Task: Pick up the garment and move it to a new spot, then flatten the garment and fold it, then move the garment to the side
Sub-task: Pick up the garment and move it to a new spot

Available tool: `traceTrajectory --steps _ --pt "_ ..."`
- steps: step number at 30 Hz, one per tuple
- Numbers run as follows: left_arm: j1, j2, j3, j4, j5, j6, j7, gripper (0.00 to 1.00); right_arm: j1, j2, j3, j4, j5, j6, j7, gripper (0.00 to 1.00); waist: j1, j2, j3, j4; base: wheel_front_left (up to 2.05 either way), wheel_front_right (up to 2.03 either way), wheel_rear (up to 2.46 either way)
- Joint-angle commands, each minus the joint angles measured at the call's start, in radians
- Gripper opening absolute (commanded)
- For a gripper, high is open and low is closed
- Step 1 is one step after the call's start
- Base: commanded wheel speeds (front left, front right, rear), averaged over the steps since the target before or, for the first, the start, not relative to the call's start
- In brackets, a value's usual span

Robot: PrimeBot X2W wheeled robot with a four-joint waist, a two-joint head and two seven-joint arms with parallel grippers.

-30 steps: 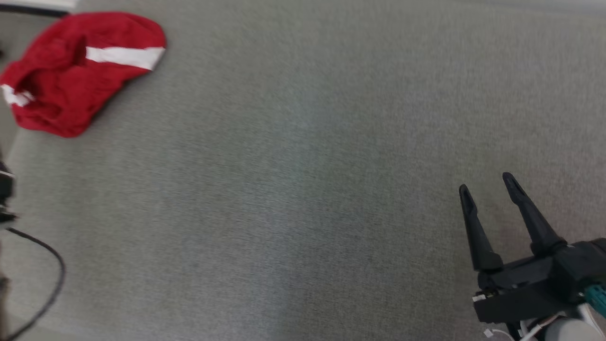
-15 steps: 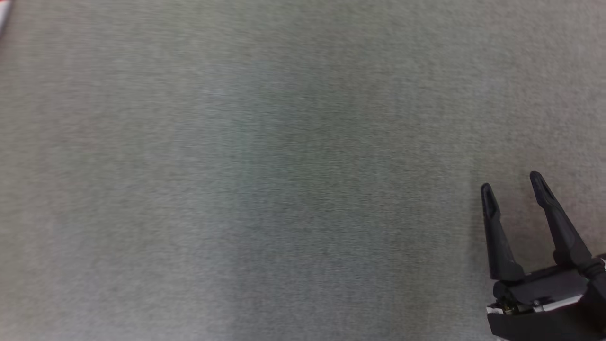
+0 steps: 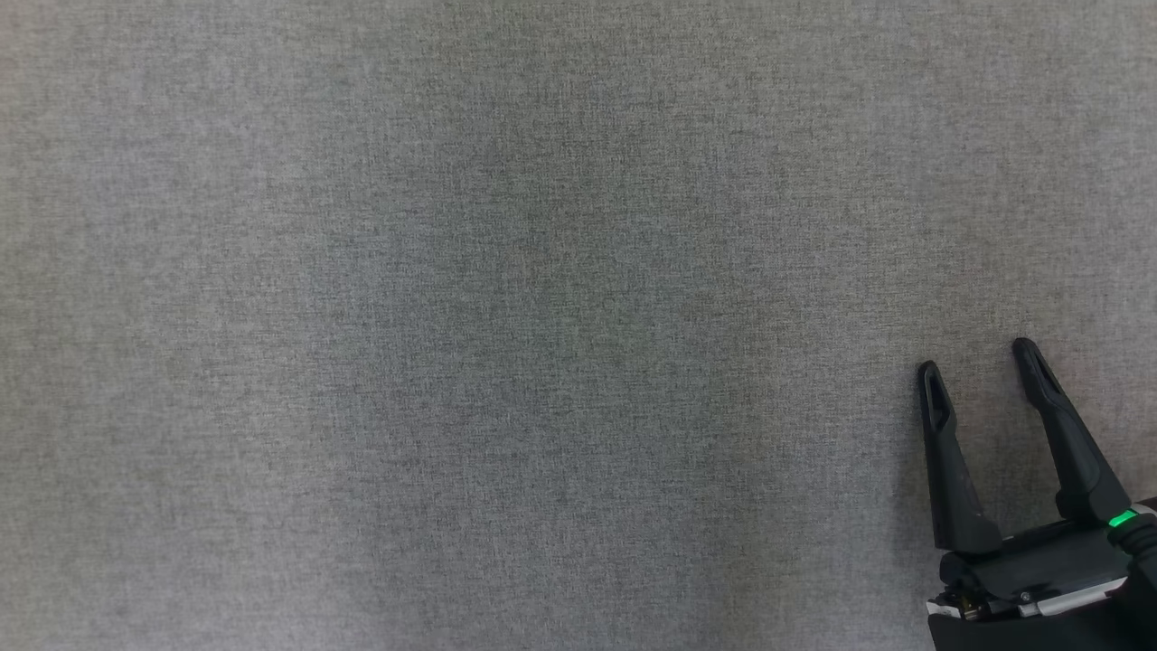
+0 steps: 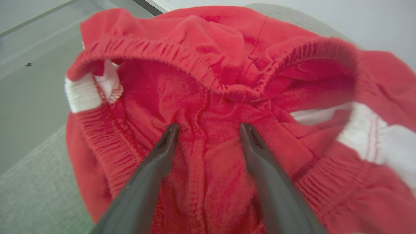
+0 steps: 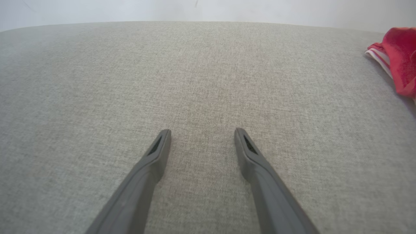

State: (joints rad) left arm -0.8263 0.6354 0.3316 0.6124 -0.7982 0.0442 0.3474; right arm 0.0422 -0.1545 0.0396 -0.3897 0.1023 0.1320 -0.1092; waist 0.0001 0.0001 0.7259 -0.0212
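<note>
Left gripper [image 4: 209, 126], jaws wide and empty, straddles the centre seam of the crumpled red garment [image 4: 208, 65], and that seam runs toward 12 o'clock. Right gripper [image 5: 201, 130], equally wide and empty, hovers over bare grey surface [image 5: 195, 65]. From there the garment lies well apart to the left, so the left arm is nearer.

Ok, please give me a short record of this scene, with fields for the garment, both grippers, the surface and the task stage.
garment: red with white stripes, crumpled, not flattened
left gripper: open, pointing into the garment, nothing gripped; contact unclear
right gripper: open, empty, over bare surface, away from the garment
surface: grey woven fabric
task stage: garment not yet picked up
</note>
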Motion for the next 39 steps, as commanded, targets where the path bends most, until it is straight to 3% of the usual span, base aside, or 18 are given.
traceTrajectory --steps 1,2,9,18,28,39 --pt "0.002 -0.002 -0.010 0.017 0.003 0.000 0.018 0.47 0.005 0.001 0.000 -0.002 -0.007 -0.003 -0.005 1.00 -0.0001 -0.0001 0.008 -0.004 0.00 0.00 0.00" --pt "0.003 -0.004 -0.013 0.025 -0.003 -0.006 0.027 0.00 0.006 0.001 0.001 -0.002 -0.006 -0.003 -0.006 1.00 -0.0001 -0.0001 0.008 -0.003 0.00 0.00 0.00" --pt "0.043 -0.002 -0.034 0.066 -0.007 -0.047 0.044 0.00 -0.008 0.000 0.009 0.025 0.007 -0.003 -0.014 1.00 -0.0001 -0.0001 -0.041 0.011 0.00 0.00 0.00" --pt "0.068 0.062 -0.038 0.033 0.013 -0.084 0.029 0.00 -0.058 0.010 0.059 0.103 0.032 -0.003 -0.036 1.00 -0.0001 -0.0001 -0.173 0.003 0.00 0.00 0.00" --pt "0.081 0.096 -0.095 -0.182 0.045 -0.081 0.098 0.00 -0.109 0.057 0.134 0.261 0.081 -0.003 -0.097 1.00 -0.0001 -0.0001 -0.403 -0.059 0.00 0.00 0.00" --pt "0.095 0.037 -0.206 -0.411 0.023 -0.072 0.241 0.00 -0.096 0.088 0.178 0.380 0.113 -0.003 -0.121 1.00 -0.0001 -0.0001 -0.602 -0.170 0.00 0.00 0.00"
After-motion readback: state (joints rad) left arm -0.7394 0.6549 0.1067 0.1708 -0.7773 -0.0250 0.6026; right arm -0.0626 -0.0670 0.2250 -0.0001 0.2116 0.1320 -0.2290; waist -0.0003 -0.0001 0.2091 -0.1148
